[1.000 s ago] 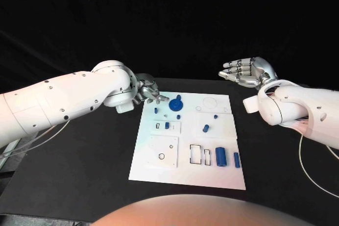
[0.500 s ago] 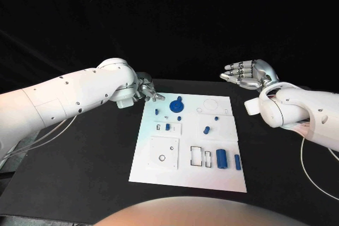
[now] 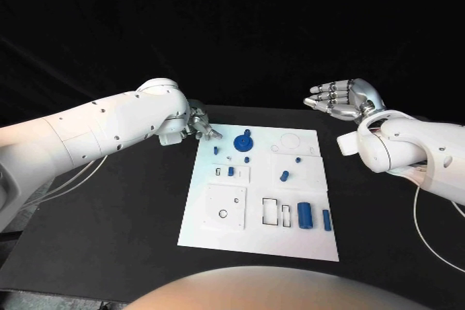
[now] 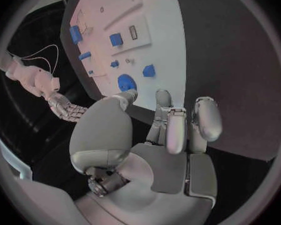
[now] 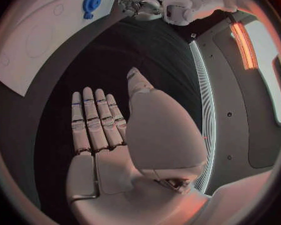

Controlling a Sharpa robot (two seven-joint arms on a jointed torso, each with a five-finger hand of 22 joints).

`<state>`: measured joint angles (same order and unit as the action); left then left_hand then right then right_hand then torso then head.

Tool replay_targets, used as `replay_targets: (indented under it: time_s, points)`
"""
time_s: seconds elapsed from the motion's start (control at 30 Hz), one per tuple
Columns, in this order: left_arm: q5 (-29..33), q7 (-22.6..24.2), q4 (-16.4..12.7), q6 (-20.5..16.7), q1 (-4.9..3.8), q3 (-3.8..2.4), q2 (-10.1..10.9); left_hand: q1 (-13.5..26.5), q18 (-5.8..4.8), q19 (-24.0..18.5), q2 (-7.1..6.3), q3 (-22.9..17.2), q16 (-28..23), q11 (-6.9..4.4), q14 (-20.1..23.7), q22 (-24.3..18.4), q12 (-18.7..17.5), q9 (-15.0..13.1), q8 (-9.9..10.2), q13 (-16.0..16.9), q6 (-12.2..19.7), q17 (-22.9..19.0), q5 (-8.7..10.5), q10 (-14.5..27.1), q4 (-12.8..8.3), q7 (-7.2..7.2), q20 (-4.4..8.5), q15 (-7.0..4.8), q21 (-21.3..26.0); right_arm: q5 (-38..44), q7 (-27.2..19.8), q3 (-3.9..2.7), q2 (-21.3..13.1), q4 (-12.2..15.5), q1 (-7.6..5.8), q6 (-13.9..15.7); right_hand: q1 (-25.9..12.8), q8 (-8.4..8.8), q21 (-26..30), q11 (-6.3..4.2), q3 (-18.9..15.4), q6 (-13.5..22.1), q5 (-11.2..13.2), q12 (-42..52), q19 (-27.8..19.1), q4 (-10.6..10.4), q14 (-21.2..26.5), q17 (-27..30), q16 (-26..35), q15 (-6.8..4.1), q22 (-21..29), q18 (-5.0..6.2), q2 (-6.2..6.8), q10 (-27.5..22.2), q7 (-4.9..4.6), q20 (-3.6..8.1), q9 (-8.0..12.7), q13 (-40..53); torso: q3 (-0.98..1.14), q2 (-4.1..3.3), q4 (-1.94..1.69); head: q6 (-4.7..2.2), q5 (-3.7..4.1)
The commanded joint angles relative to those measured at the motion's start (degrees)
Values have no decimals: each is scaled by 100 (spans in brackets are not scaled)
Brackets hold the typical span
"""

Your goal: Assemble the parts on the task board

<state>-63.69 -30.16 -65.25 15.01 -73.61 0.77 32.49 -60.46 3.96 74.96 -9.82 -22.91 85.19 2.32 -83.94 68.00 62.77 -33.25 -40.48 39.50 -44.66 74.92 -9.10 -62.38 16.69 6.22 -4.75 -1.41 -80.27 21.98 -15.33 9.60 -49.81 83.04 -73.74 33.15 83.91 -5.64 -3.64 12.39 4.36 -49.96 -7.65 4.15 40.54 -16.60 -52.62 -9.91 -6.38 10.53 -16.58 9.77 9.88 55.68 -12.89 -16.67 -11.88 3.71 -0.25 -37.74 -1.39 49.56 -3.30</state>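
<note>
A white task board [image 3: 218,229] is laid in the middle of a black table [image 3: 116,222], and small blue parts are spread across it. The left hand [image 3: 199,126] is poised just off the board's far corner; its fingers [image 4: 176,130] are partly closed and nothing is held in them. Just beyond the fingertips, on the board, a round blue gear [image 3: 241,145] is seen, with a smaller blue piece [image 3: 215,149] beside it, nearer the hand. Whether the fingertips touch the table cannot be told. The right hand [image 3: 343,99] is raised well clear of the board on the other side, its fingers [image 5: 90,122] held straight and close together, and nothing is gripped. Further from both hands, a blue cylinder [image 3: 305,216] and a flat blue bar [image 3: 326,220] lie side by side next to empty rectangular slots [image 3: 275,212].

The step in hand is judged to be a reach for a part near the left fingers. To do it well, the fingers should be brought down over a single piece, the neighbouring piece should be left undisturbed, and the grasp should be closed only once the part sits squarely between thumb and fingertips.
</note>
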Motion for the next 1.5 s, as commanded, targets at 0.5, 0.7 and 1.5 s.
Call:
replay_targets:
  time_s: [0.5, 0.7, 1.5]
  points:
    - [390, 25, 103, 401, 32, 45, -110, -64, 53, 144, 113, 57, 21, -82, -302, 158, 112, -46, -122, 133, -141, 606, -27, -131, -1, -61, 36, -47, -101, 22, -16, -1, 31, -14, 2, -56, -64, 33, -20, -2, -31, -51, -8, -26, 71, 0, -62, 19, 28, -5, 29, 21, -81, 55, -276, 9, 12, -4, 7, 10, 5, -9, -14]
    - [430, 17, 146, 483, 44, 68, -157, -69, 50, 157, 129, 64, 26, -92, -306, 177, 121, -55, -142, 141, -165, 614, -21, -147, 2, -73, 43, -56, -111, 21, -14, -1, 36, -15, 2, -57, -64, 33, -20, -2, -31, -51, -8, -26, 71, 0, -62, 19, 28, -5, 29, 21, -81, 55, -276, 9, 12, -4, 7, 9, 5, -5, -18]
    - [490, 6, 317, 528, 63, 119, -250, -398, 47, 161, 301, -51, 24, -145, -310, 198, 117, -99, -210, 122, -167, 609, -38, -172, -32, -127, 92, -106, -123, 21, -13, -1, 40, -14, 2, -60, -68, 35, -21, -3, -30, -53, -7, -27, 77, 3, -68, 25, 34, -6, 39, 22, -94, 57, -275, 9, 14, -5, 10, 12, 5, -2, -19]
